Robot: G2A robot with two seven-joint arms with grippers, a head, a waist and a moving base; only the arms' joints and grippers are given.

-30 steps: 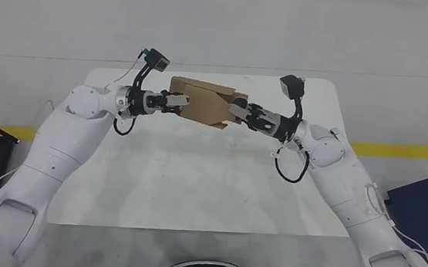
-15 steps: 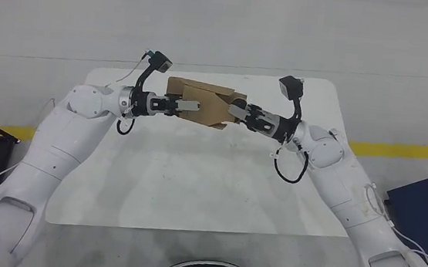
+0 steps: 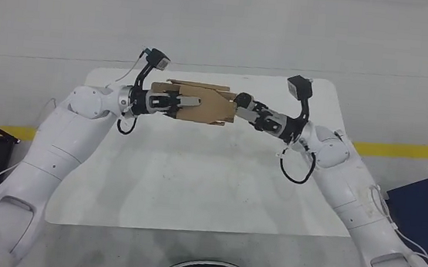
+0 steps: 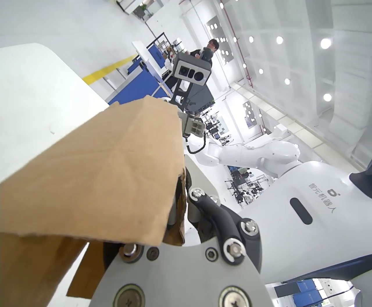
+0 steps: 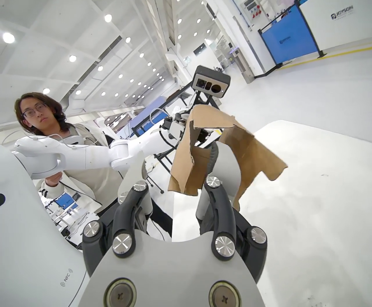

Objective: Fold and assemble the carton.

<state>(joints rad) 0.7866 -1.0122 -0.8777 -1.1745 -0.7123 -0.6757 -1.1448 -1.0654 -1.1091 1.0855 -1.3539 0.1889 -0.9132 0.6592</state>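
White table (image 3: pixel 194 178). Brown carton (image 3: pixel 212 112), partly folded with its flaps loose, is held up over the table's far side between both arms. Left claw (image 3: pixel 190 100) pinches the carton's left end, one finger lying across its upper panel. Right claw (image 3: pixel 238 103) at the carton's right end, fingers spread, a loose flap edge between them.
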